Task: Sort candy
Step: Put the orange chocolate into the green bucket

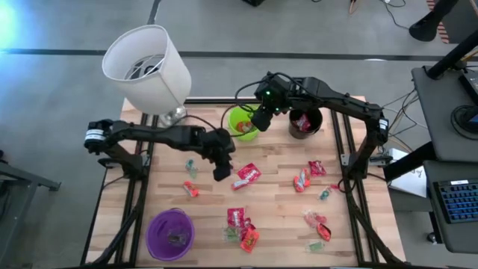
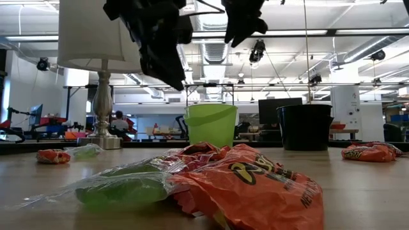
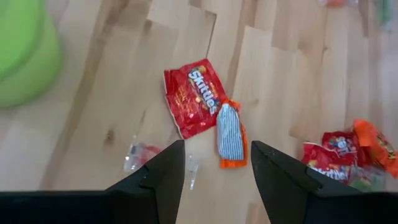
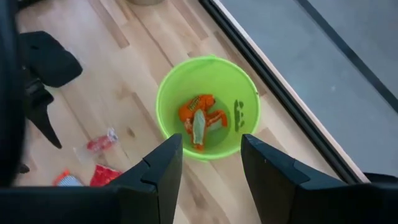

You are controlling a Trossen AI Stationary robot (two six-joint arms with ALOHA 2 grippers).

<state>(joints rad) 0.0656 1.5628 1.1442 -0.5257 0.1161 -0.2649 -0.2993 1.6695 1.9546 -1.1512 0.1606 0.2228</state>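
Candy lies scattered on the wooden table: a red Skittles packet (image 3: 194, 96) with an orange-and-white striped packet (image 3: 230, 133) overlapping one corner, and a small clear-wrapped sweet (image 3: 137, 155). My left gripper (image 1: 222, 172) hangs open above the table, just left of the Skittles packet (image 1: 246, 174), fingers slanting down, nothing between them. My right gripper (image 1: 261, 122) hangs open over the green cup (image 4: 208, 106), which holds an orange sweet (image 4: 198, 122). A black cup (image 1: 305, 123) holds red candy. A purple cup (image 1: 170, 233) stands at the near left.
A white-shaded lamp (image 1: 147, 66) stands at the table's far left corner. More candy lies at mid-right (image 1: 302, 179), near centre (image 1: 243, 228) and near right (image 1: 317, 223); small sweets lie left of centre (image 1: 191, 188). Bare wood shows between the groups.
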